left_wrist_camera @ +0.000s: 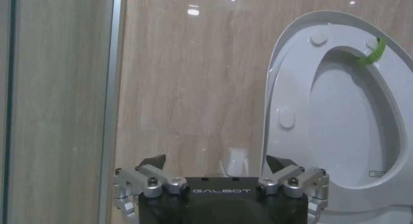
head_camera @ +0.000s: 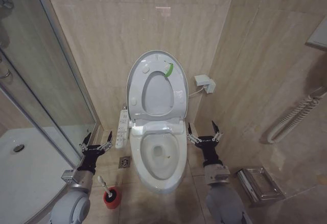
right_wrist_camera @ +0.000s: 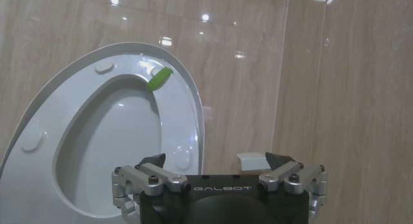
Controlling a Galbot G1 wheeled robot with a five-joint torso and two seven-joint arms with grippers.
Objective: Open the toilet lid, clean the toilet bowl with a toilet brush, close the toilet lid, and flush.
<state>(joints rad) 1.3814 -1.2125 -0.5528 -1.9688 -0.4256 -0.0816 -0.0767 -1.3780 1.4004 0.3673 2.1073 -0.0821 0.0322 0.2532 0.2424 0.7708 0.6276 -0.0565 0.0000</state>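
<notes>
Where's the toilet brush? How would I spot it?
Find the white toilet bowl in the middle of the floor. On the tiles to its left, by the left gripper, sits the toilet brush: a thin white stick in a small red cup.

The toilet brush [head_camera: 103,185] head is sitting hidden inside its red holder [head_camera: 112,197], the toilet lid [left_wrist_camera: 342,103] is getting cut off by the left wrist pic's edge, and bowl water is prob. too small to judge.
</notes>
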